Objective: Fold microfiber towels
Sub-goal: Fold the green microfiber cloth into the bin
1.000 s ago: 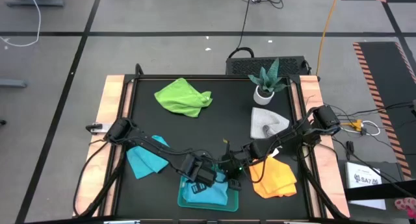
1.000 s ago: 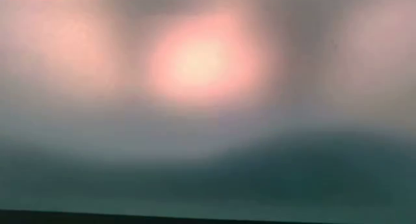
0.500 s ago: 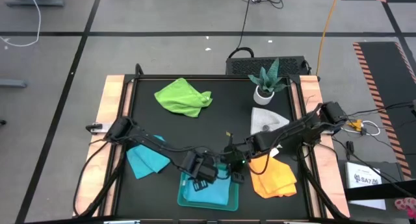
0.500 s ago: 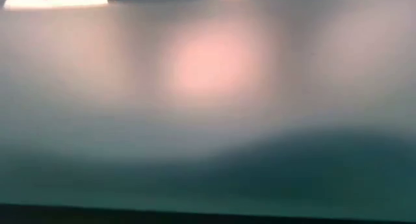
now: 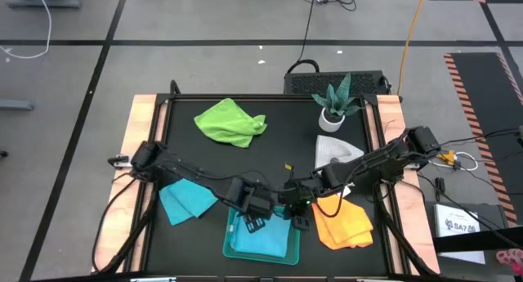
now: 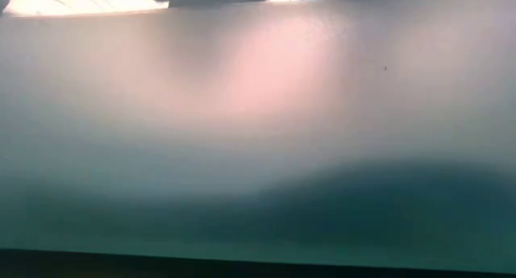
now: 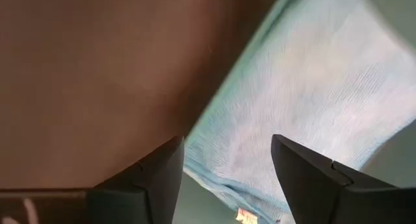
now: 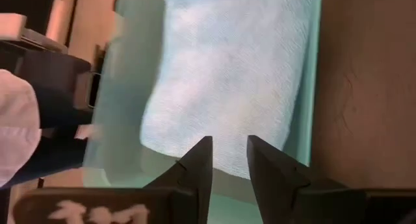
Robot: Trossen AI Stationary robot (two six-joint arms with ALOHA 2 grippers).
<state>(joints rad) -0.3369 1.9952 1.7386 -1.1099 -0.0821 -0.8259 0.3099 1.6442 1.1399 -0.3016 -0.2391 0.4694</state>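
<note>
A folded turquoise towel (image 5: 260,243) lies flat in the teal tray (image 5: 282,254) at the table's near edge. My left gripper (image 5: 255,223) hangs open over the tray's far left part; in its wrist view (image 7: 227,143) the towel (image 7: 312,100) lies below the spread fingers. My right gripper (image 5: 299,223) hovers over the tray's far right corner, its fingers (image 8: 229,141) a narrow gap apart with nothing between them, above the towel (image 8: 227,87). Loose towels lie on the black table: lime green (image 5: 230,121), grey-white (image 5: 335,154), orange (image 5: 343,223) and turquoise (image 5: 186,202).
A small potted plant (image 5: 335,102) stands at the far right of the table. Wooden rails (image 5: 140,143) run along the table's left and right sides. The low view is filled by a blurred teal surface (image 6: 258,221) close to the lens.
Both grippers have come up off the tray. My left gripper has also drifted a little toward the far edge, and its arm has swung along with it. The turquoise towel stays lying flat in the tray.
</note>
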